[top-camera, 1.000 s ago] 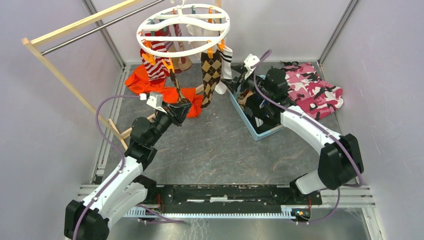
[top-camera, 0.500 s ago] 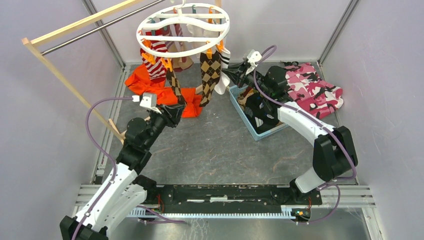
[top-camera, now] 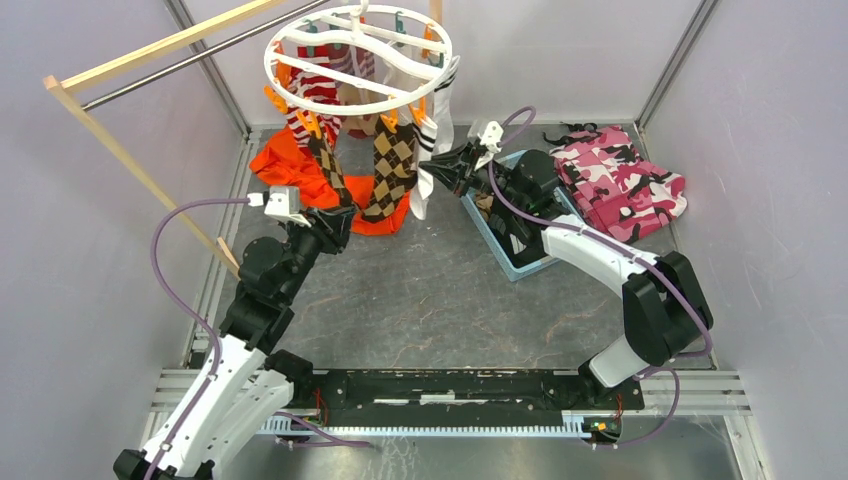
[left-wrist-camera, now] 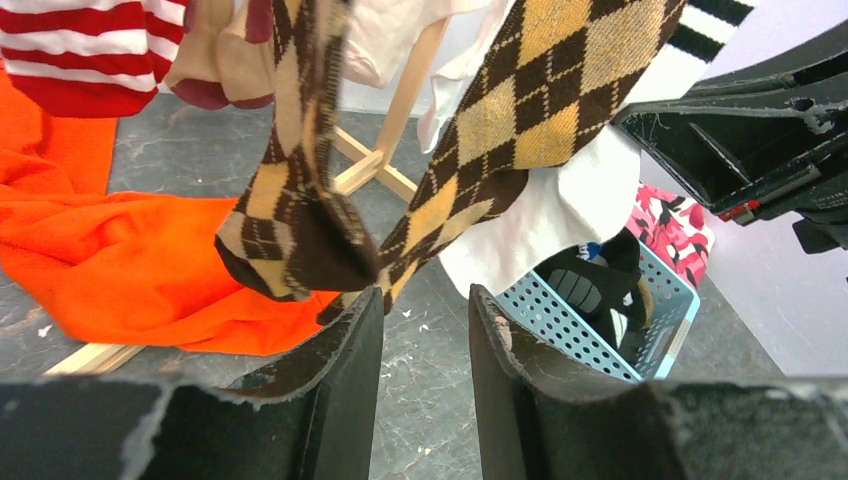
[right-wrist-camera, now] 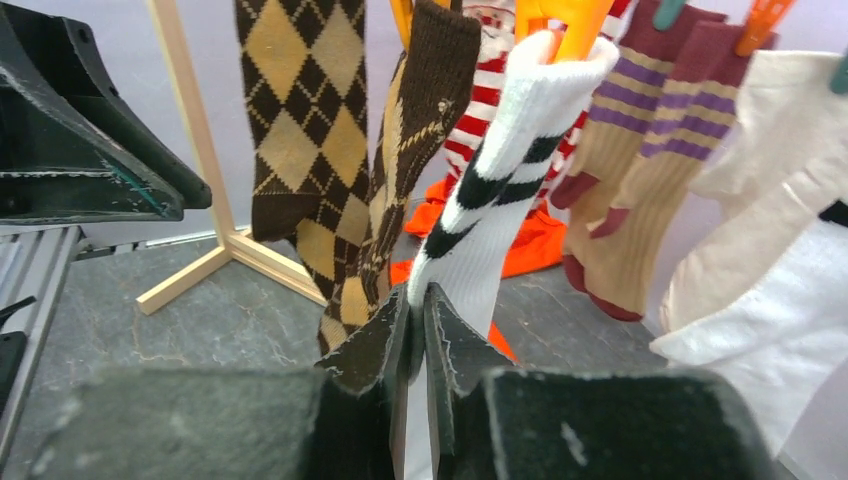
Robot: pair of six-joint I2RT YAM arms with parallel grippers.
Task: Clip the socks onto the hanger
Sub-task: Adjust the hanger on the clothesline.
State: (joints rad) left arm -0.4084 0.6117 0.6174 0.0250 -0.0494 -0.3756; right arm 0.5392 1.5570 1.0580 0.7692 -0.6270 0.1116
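One argyle sock (left-wrist-camera: 300,220) dangling just ahead of left gripper (left-wrist-camera: 425,300), its jaws gaping, right gripper (right-wrist-camera: 418,300) seemingly pinching white striped sock (right-wrist-camera: 495,175)

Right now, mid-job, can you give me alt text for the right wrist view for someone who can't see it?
The right gripper pinches the lower part of a white sock with black stripes hanging from an orange clip. Beside it hang brown argyle socks on the frame's left and tan purple-striped socks on the right.
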